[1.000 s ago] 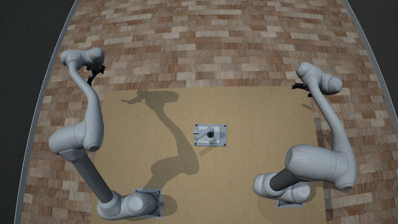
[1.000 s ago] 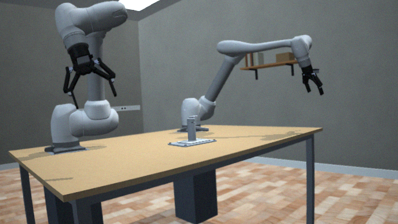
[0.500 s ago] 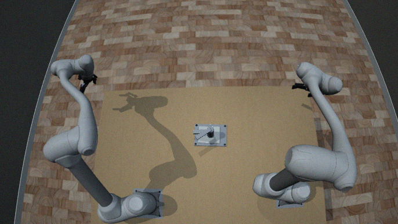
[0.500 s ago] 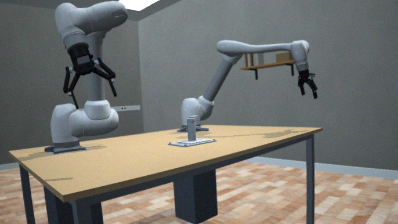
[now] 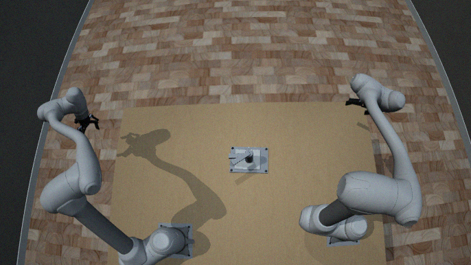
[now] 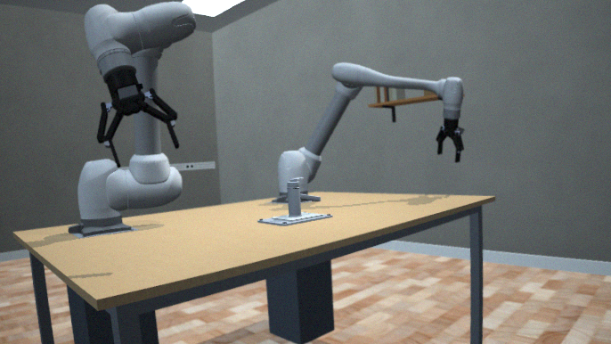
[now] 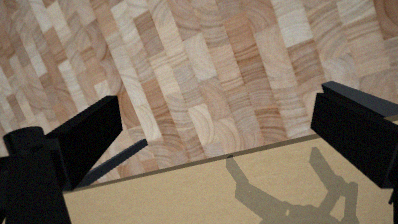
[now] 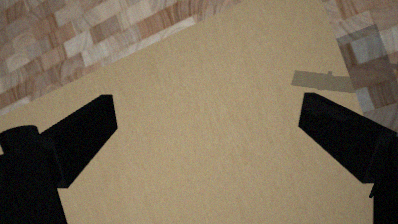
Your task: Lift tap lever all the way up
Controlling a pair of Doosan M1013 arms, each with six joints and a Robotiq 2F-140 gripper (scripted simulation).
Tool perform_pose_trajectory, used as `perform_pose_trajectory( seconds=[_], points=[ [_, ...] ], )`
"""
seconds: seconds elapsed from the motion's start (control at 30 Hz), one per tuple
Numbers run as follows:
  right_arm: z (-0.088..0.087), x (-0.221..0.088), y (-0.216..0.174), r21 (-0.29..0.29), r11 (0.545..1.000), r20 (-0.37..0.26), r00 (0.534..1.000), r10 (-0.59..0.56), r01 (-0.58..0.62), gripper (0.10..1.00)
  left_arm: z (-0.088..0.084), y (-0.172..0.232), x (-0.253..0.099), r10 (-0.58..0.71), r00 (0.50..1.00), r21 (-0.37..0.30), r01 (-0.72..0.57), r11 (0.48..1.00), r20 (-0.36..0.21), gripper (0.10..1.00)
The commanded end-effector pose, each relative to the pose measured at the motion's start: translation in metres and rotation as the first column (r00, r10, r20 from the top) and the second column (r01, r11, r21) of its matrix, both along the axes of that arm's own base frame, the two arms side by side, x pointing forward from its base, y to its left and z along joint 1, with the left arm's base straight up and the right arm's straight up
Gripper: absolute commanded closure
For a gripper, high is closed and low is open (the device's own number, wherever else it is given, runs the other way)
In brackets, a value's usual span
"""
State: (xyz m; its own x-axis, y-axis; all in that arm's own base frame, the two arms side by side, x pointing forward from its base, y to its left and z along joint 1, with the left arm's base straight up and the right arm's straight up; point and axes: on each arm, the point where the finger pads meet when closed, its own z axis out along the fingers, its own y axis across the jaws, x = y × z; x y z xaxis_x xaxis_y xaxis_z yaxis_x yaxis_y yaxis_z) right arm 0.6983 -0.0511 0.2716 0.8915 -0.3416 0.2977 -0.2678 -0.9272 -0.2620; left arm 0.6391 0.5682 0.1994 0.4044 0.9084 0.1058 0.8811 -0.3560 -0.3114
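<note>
Mid-table, the tap point(image 5: 249, 158) point(image 6: 294, 200) stands on its plate point(image 5: 264, 167) point(image 6: 321, 217), beyond both claws; the left gripper point(image 5: 90, 128) point(image 6: 449, 156) point(image 7: 216, 112) and right gripper point(image 5: 357, 107) point(image 6: 148, 156) point(image 8: 208, 110) are spread wide, empty. Bring your left in slowly, get a fingertip under the lever's point(image 5: 241, 158) point(image 6: 297, 179) free end, then push upward. Top view gives you its heading; exterior, the tap's upright height
</note>
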Motion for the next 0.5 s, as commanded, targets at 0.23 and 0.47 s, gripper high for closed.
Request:
perform_pose_trajectory(
  seconds=[0.23, 0.47],
  points=[
    [0.001, 0.0, 0.0, 0.0, 1.0, 0.002, 1.0, 0.0, 0.0, 0.098, -0.031, 0.029, -0.175, 0.112, 0.989, -0.178, -0.128, 0.976, -0.098, 0.098],
    [0.001, 0.0, 0.0, 0.0, 1.0, 0.002, 1.0, 0.0, 0.0, 0.098, -0.047, 0.026, -0.276, 0.159, 0.979, -0.262, -0.189, 0.947, -0.13, 0.098]
  ],
)
